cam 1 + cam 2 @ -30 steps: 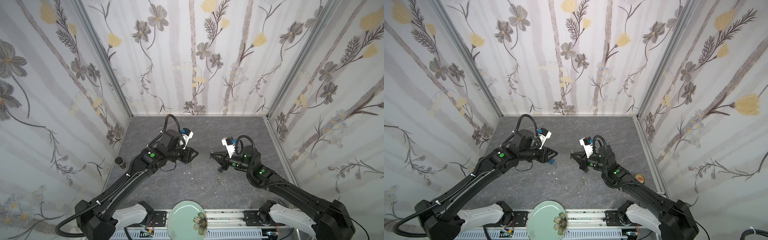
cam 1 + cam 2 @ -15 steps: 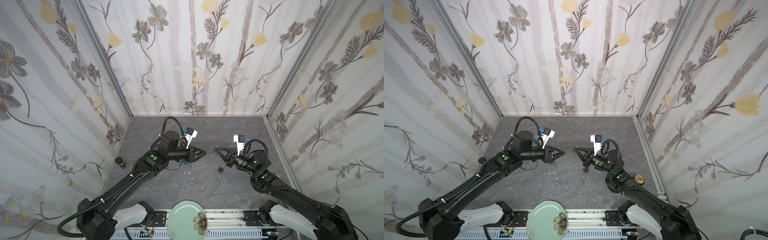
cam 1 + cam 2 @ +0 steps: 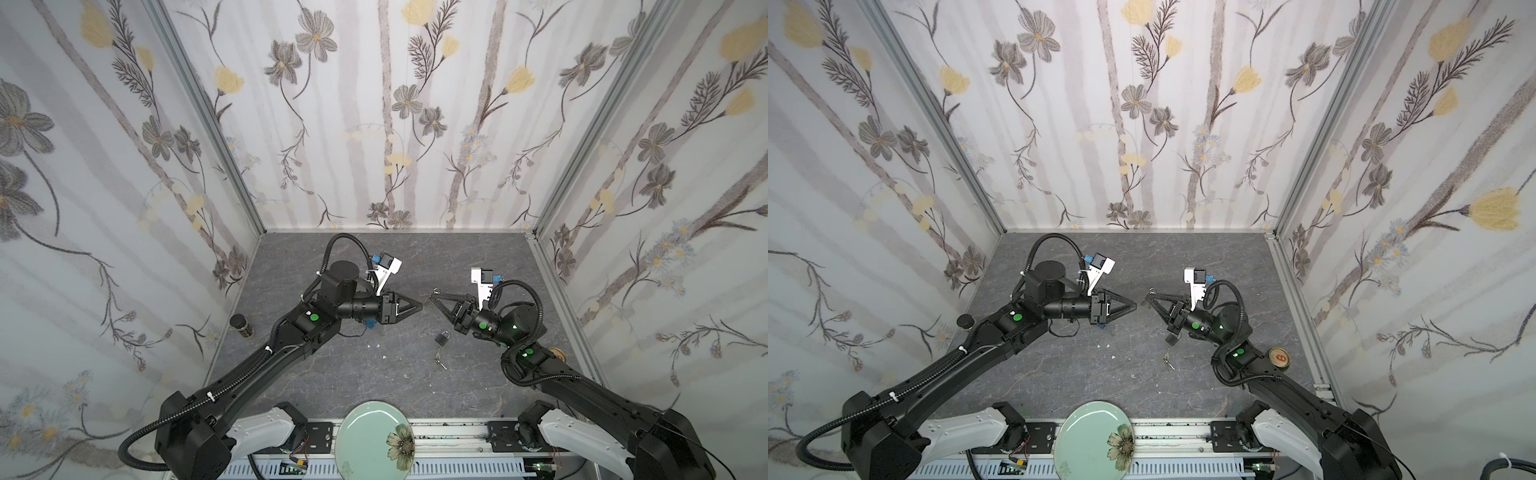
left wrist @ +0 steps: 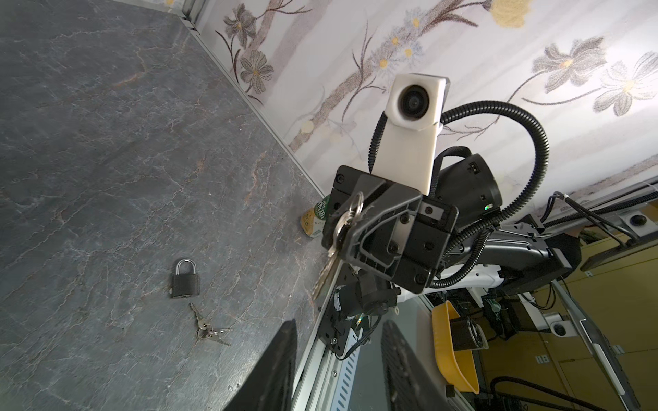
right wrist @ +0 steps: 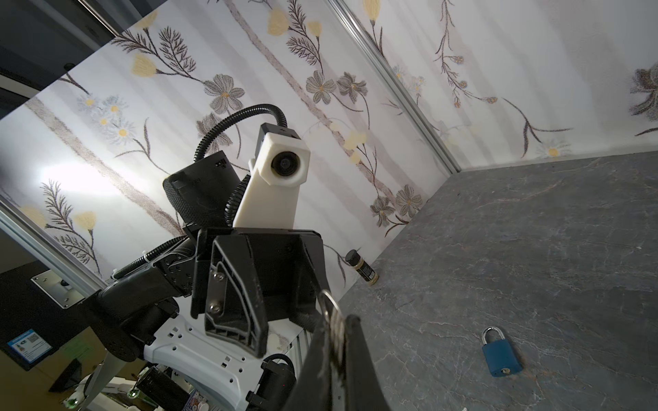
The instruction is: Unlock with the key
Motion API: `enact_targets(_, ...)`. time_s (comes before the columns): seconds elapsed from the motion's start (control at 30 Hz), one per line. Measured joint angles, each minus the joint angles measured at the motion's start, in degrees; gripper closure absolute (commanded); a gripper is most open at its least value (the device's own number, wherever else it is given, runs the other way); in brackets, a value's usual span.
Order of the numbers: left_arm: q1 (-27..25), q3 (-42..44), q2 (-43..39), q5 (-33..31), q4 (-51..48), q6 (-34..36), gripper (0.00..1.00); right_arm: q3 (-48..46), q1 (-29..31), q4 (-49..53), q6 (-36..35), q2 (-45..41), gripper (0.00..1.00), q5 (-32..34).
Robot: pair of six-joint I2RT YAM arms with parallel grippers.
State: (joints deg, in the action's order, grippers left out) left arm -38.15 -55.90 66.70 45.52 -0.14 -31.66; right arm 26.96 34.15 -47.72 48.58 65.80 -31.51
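Wide grey stone-look table (image 3: 415, 257), and both arms are up off it, the left arm (image 3: 286, 349) and right arm (image 3: 582, 386) reaching in from the front corners so their claws meet nose to nose over the middle. At the front edge sits a pale green plate (image 3: 365, 432) with a flower on it. Now the claws: the left gripper (image 3: 417, 306) is partly open, and the left wrist view shows a clear gap between its two fingers (image 4: 281, 359) with nothing in it. The right gripper (image 3: 435, 294) is clamped tight on the held keys (image 4: 343, 220), a small bunch pinched at the heads, ring poking out one side and the blades hanging free below the tips. The two claw tips are near each other in both top views but not touching. Over by the right wall stands a can (image 3: 1279, 357); by the left wall, a small dark-capped jar (image 3: 241, 326). Down on the table the black padlock (image 4: 186, 279) lies flat with its shackle closed, under the right wrist in a top view. The blue padlock (image 5: 502, 357) lies flat too, mostly hidden beneath the left claw from above. Smallest of all, the loose keys (image 4: 208, 329) lie just beside the black padlock, not touching it.
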Motion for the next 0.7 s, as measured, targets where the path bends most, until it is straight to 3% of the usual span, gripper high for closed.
enact_targets(0.2, -0.24, -0.04, 0.79, 1.03, 0.79, -0.26, 0.78, 0.31, 0.02, -1.92, 1.51, 1.14, 1.0, -1.38)
enact_targets(0.4, -0.37, -0.61, 1.49, 1.01, 0.76, -0.26, 0.74, 0.83, 0.0, -3.43, 2.73, 1.88, 1.0, -3.04)
enact_targets(0.7, -0.63, -1.38, 2.29, 1.18, 0.83, -0.33, 0.81, 0.87, 0.0, -4.33, 3.41, 2.03, 1.0, -4.31)
